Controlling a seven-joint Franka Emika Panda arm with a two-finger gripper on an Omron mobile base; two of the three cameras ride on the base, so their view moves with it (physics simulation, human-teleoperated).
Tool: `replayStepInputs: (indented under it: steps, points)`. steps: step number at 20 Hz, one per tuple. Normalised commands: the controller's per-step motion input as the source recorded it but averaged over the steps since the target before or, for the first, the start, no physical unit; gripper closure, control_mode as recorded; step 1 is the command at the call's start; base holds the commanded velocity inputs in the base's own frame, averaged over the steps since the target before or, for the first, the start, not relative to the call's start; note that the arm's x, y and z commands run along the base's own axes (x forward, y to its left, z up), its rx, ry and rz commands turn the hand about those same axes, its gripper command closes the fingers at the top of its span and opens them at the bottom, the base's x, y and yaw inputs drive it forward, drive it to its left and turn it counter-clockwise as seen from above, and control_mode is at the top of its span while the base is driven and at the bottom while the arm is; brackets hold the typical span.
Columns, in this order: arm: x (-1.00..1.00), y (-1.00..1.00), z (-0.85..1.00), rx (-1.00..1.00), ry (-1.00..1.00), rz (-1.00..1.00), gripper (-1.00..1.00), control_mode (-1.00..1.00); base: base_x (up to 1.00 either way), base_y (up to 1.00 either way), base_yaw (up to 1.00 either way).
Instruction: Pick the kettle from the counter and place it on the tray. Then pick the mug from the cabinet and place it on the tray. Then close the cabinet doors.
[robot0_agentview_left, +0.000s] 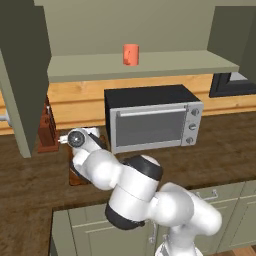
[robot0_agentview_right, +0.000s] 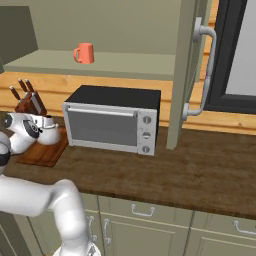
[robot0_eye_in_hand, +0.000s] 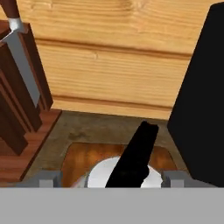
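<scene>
The kettle (robot0_eye_in_hand: 97, 176) sits on the tray (robot0_eye_in_hand: 83, 153), its black handle (robot0_eye_in_hand: 136, 153) rising between my spread fingertips without touching either. My gripper (robot0_eye_in_hand: 109, 179) hangs open directly above it. From the right base view, the kettle (robot0_agentview_right: 51, 136) rests on the tray (robot0_agentview_right: 40, 154) under my gripper (robot0_agentview_right: 44, 122), on the dark counter (robot0_agentview_right: 200, 170). The orange-red mug (robot0_agentview_left: 131, 54) (robot0_agentview_right: 84, 53) stands on the pale shelf of the open cabinet (robot0_agentview_left: 150, 66). Both cabinet doors stand open, one at the left (robot0_agentview_left: 22, 75) and one at the right (robot0_agentview_right: 187, 75).
A grey toaster oven (robot0_agentview_left: 152, 120) (robot0_agentview_right: 112, 122) stands just right of the tray, its black side (robot0_eye_in_hand: 201, 100) close to my hand. A knife block (robot0_agentview_left: 47, 130) (robot0_agentview_right: 27, 102) (robot0_eye_in_hand: 17, 96) sits just left of it. A wooden wall strip runs behind.
</scene>
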Motion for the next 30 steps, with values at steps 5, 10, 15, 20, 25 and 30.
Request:
replayStepInputs:
  steps: [5, 10, 15, 20, 25, 30]
  points:
    - [-0.32, 0.00, -0.10, 0.00, 0.35, -0.03, -1.00, -1.00, 0.00, 0.00, 0.00]
    - [-0.23, 0.00, -0.14, 0.00, 0.38, -0.01, -1.00, -1.00, 0.00, 0.00, 0.00]
    - [-0.29, 0.00, 0.02, 0.00, 0.24, 0.00, -1.00, -1.00, 0.00, 0.00, 0.00]
    - [-0.46, 0.00, 0.37, 0.00, -0.01, 0.00, -1.00, -1.00, 0.00, 0.00, 0.00]
    - [-0.58, -0.02, 0.22, 0.00, -0.03, 0.00, -1.00, -1.00, 0.00, 0.00, 0.00]
    - [-0.70, -0.19, 0.12, 0.00, -0.03, 0.05, -1.00, -1.00, 0.00, 0.00, 0.00]
